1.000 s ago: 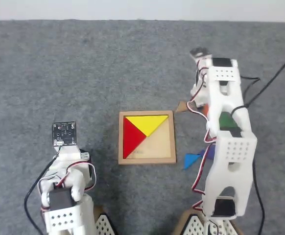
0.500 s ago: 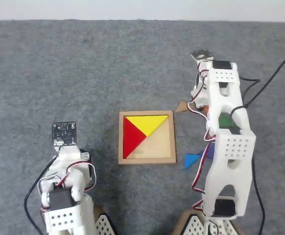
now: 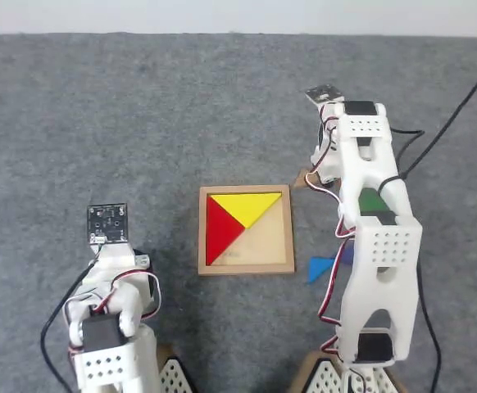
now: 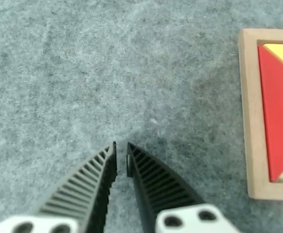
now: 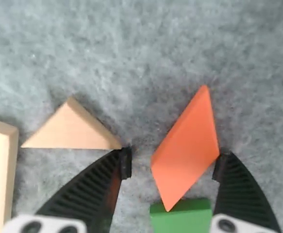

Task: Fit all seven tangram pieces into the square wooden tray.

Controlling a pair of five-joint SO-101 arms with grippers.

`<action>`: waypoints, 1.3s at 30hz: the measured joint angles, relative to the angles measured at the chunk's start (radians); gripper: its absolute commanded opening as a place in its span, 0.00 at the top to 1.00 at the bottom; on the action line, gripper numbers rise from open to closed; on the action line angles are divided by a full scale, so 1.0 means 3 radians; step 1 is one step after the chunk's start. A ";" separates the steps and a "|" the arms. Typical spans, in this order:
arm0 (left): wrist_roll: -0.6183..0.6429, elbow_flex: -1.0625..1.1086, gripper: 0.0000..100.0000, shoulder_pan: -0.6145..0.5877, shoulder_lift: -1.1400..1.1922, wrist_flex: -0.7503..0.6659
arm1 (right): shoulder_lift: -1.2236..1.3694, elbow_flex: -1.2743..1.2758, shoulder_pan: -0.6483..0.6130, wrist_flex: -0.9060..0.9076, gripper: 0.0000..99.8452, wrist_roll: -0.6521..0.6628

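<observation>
The square wooden tray lay on the grey table between the two arms. Inside the tray, a yellow triangle filled the far edge and a red triangle filled the edge nearest the left arm, the two meeting along a diagonal. The rest of the tray floor was bare wood.

The other pieces lay outside the tray on the right arm's side. A tan triangle sat just off the tray's far corner. Beyond it from the tray were an orange parallelogram and a green piece touching the parallelogram's near tip. A blue triangle lay just beside the tray's near corner.

The right gripper was spread wide and low over the table, with the orange parallelogram between its fingers. One fingertip sat by the tan triangle's corner and the other by the parallelogram's outer edge, and it gripped nothing.

The left gripper hung over bare table well apart from the tray's left rim. Its jaws were all but together, with nothing between them.
</observation>
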 measured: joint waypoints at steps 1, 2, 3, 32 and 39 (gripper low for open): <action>0.0000 0.0000 0.96 0.0000 0.0000 0.0000 | 0.0000 0.0000 0.0000 0.0000 0.72 0.0000; 0.0000 0.0000 0.96 0.0000 0.0000 0.0000 | 0.0000 0.0000 0.0000 0.0000 0.72 0.0000; 0.0000 0.0000 0.96 0.0000 0.0000 0.0000 | 0.0010 0.0000 0.0000 0.0000 0.72 0.0000; 0.0000 0.0000 0.96 0.0000 0.0000 0.0000 | -0.1038 -0.0092 -0.0384 0.1069 0.97 0.0506; 0.0000 0.0000 0.96 0.0000 0.0000 0.0000 | -0.1325 0.0890 -0.1207 0.0869 0.97 0.1959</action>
